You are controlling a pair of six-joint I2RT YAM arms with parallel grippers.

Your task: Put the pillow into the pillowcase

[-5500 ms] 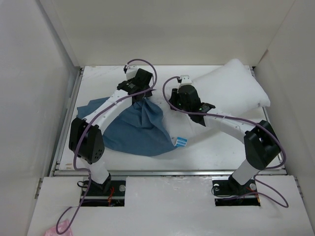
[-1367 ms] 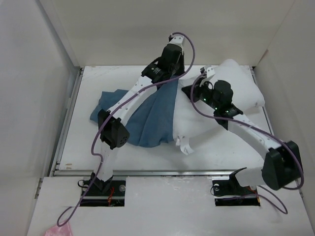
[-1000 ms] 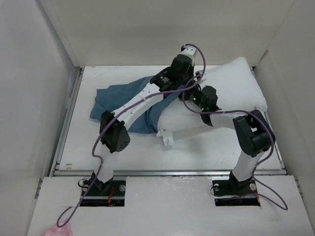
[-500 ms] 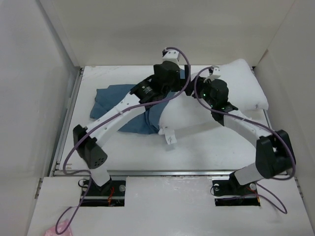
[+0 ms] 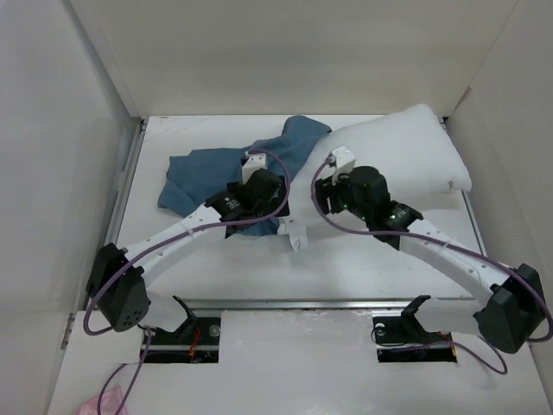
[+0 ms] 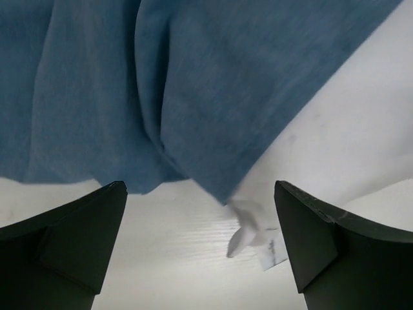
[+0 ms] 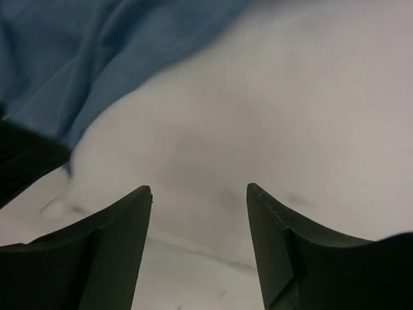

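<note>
Both of my grippers were empty at this moment. The left gripper (image 6: 200, 186) had its fingers spread wide well above the near edge of the thin, wrinkled blue fabric pillowcase (image 5: 212, 169). The right gripper (image 7: 199, 187) hung with its fingers apart over the bare face of the large, plump white stuffed pillow (image 5: 406, 160), pinching nothing. The pillow lay on the white desk (image 5: 363, 268), slanting from the far right corner down toward the middle, and its small white tag (image 5: 296, 234) stuck out at the near left end, between my two arms. The pillowcase lay bunched at the far left of the desk, with one flap reaching right and draped over the left end of the pillow. I could not tell whether that end sat inside the mouth of the case or merely under a loose fold. Everything to the right of the flap showed plain white, so I judged the task barely begun, with most of the pillow outside the cloth. By my reckoning nearly all of it was left: finding the open hem, taking hold of it, holding the mouth apart, feeding the pillow in and drawing the blue fabric along its whole length to the far corner.
</note>
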